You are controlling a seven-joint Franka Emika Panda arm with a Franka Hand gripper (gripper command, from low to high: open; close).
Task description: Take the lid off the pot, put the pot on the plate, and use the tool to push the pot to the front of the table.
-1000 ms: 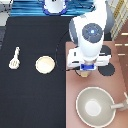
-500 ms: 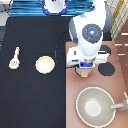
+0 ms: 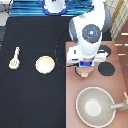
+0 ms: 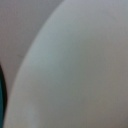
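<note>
My gripper (image 3: pixel 85 70) hangs low over the stove block (image 3: pixel 75 95), right above a small pink-tan round thing (image 3: pixel 85 74) that peeks out under the hand. That thing is the pot, and the hand hides most of it. A pale curved surface (image 4: pixel 80 70) fills the wrist view from very close; it looks like the lid, sitting on the pot. The cream-yellow plate (image 3: pixel 45 64) lies on the black table (image 3: pixel 30 100), to the exterior view's left of the stove. The cream spatula tool (image 3: pixel 14 58) lies further left.
A large grey-beige sink basin with a tap is set in the stove block toward the exterior view's bottom. A black burner (image 3: pixel 106 69) shows to the right of the hand. A white and blue object (image 3: pixel 54 6) sits at the top edge.
</note>
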